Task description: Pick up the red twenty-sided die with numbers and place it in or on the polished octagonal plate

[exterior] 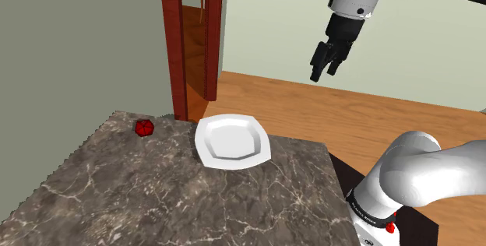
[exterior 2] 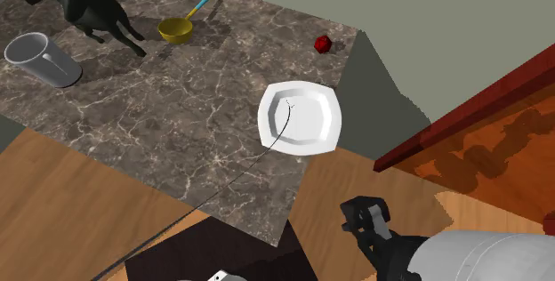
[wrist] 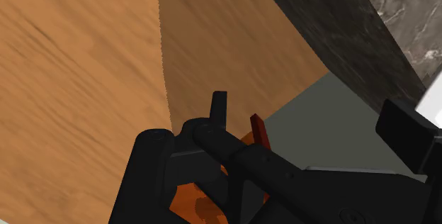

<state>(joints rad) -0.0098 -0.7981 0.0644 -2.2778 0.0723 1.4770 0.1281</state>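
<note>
In the shoulder view the red die (exterior: 143,127) lies on the dark marble table (exterior: 156,198), close to its far edge and at about ten o'clock from the white octagonal plate (exterior: 231,141), the two clearly apart. The gripper (exterior: 321,73) hangs high in the air at about two o'clock from the plate, well apart from both and carrying nothing. I cannot tell whether it is set wide or narrow. The main risk, as I judge it, is the die's position. A faceted body so near the edge could roll or squirt out of an off-centre pinch and drop off the table's far side. The red-brown door post (exterior: 177,50), at about one o'clock from the die, and the grey wall (exterior: 86,42) behind it crowd the descent, so a careless approach could strike them. Reaching for the die also means crossing over the plate, and a low pass might knock it. In the second exterior view, from the left, a grey mug (exterior 2: 40,59), a black animal figure (exterior 2: 93,8) and a yellow ladle (exterior 2: 176,28) stand at about ten o'clock from the plate, well clear of the die's path to it.
</note>
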